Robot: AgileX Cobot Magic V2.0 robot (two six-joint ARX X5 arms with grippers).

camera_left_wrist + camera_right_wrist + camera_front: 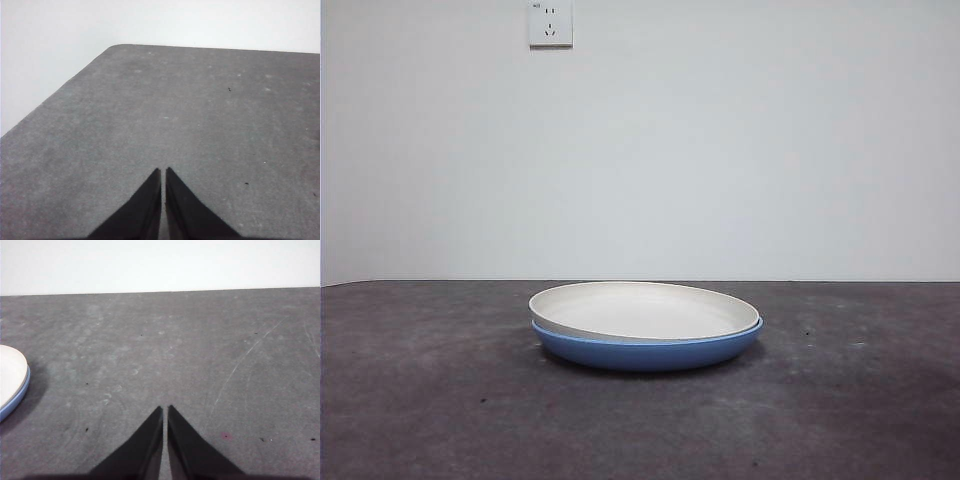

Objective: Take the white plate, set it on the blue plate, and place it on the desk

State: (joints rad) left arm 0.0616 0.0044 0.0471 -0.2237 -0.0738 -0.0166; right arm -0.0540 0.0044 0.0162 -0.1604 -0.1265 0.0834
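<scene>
The white plate point(645, 309) sits nested in the blue plate point(647, 352) on the desk point(420, 400). The right gripper point(165, 410) has its fingers together, the plates well off to one side. The left gripper point(163, 171) is likewise pressed closed over bare desk.

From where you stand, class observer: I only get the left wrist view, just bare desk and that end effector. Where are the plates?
Observer: The front view shows the white plate nested in the blue plate, mid-desk.
Operator: Is either arm near them?
Observer: No arm shows in the front view at all; nothing touches the stack.
Operator: Does the right wrist camera catch the plates?
Observer: Only an edge of the stack, away from the right end effector, which holds nothing, jaws shut.
Operator: Anything behind the plates?
Observer: A white wall socket, high on the wall.
</scene>
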